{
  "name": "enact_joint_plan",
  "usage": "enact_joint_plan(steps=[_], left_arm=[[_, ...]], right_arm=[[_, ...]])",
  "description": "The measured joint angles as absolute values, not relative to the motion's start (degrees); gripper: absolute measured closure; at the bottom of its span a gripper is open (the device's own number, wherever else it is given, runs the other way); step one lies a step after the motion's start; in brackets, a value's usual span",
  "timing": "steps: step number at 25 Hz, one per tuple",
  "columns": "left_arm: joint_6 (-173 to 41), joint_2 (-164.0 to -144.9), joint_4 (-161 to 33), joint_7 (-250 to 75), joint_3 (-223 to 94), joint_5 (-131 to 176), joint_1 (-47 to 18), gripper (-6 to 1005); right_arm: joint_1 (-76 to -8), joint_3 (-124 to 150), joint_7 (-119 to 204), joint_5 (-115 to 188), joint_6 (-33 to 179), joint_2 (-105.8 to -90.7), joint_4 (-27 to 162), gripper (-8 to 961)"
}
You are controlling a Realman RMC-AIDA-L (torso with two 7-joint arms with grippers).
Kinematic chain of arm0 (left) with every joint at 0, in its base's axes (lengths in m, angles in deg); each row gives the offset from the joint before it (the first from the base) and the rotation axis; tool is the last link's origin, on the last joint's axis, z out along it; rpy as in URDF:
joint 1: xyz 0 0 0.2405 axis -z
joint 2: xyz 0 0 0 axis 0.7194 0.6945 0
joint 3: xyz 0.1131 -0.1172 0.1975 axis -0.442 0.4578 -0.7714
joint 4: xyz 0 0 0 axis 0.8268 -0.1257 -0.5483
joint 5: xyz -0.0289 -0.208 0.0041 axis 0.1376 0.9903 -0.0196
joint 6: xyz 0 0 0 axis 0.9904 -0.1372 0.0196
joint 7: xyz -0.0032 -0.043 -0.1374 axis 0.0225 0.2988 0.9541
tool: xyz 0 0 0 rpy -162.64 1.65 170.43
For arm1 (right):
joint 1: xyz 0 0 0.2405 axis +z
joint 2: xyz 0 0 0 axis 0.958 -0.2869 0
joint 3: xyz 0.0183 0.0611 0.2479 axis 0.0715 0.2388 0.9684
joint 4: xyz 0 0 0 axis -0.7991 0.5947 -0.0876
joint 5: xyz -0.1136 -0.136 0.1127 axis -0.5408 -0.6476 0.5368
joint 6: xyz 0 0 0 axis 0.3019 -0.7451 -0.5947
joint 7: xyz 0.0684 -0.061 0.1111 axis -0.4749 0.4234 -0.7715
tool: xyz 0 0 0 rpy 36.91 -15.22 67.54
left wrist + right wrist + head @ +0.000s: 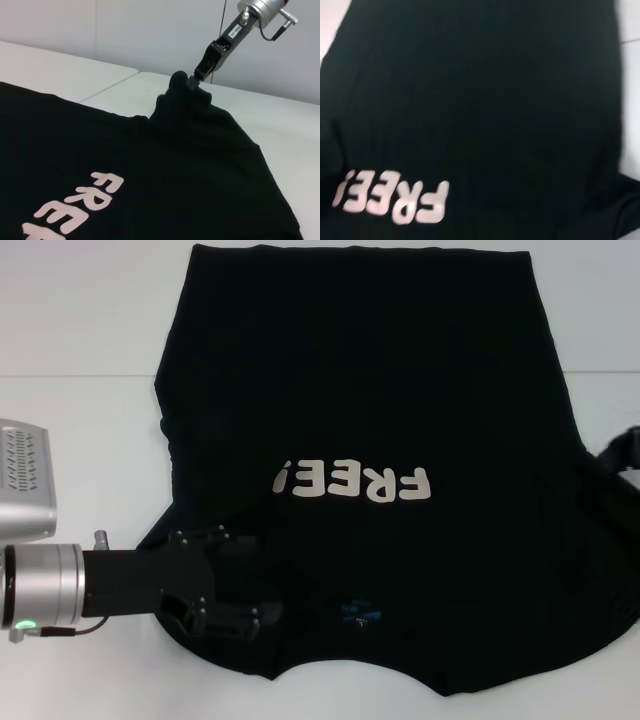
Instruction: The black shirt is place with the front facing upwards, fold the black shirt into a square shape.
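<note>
The black shirt (370,390) lies spread on the white table (70,430), front up, its cream "FREE!" letters (355,483) upside down in the head view. A small blue neck label (360,615) shows near the front edge. My left gripper (240,585) hovers low over the shirt's near-left shoulder, its fingers apart with only flat cloth between them. In the left wrist view my right gripper (192,82) is shut on a pinched-up peak of the shirt (175,150) at its far side. The head view shows only a dark part of that arm (622,448) at the right edge.
A grey and silver part of my left arm hangs over the table at the left edge. A seam in the white tabletop (80,376) runs left to right behind it. Bare table surrounds the shirt on the left and the far side.
</note>
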State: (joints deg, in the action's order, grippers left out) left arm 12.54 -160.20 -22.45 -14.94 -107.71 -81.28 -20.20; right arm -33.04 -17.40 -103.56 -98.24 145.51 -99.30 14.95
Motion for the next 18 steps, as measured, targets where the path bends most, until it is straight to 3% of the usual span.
enact_joint_plan(steps=[11,18], left_arm=[[12.07,-160.18,-22.85,-14.93,-107.67,-81.37,-20.31,63],[11.54,-160.18,-23.08,-14.89,-107.66,-81.36,-20.30,62]], right_arm=[[-27.25,-29.94,-103.55,-98.46,145.74,-102.76,15.09,899],[-27.91,-29.79,-101.26,-94.80,146.43,-102.98,15.86,853]])
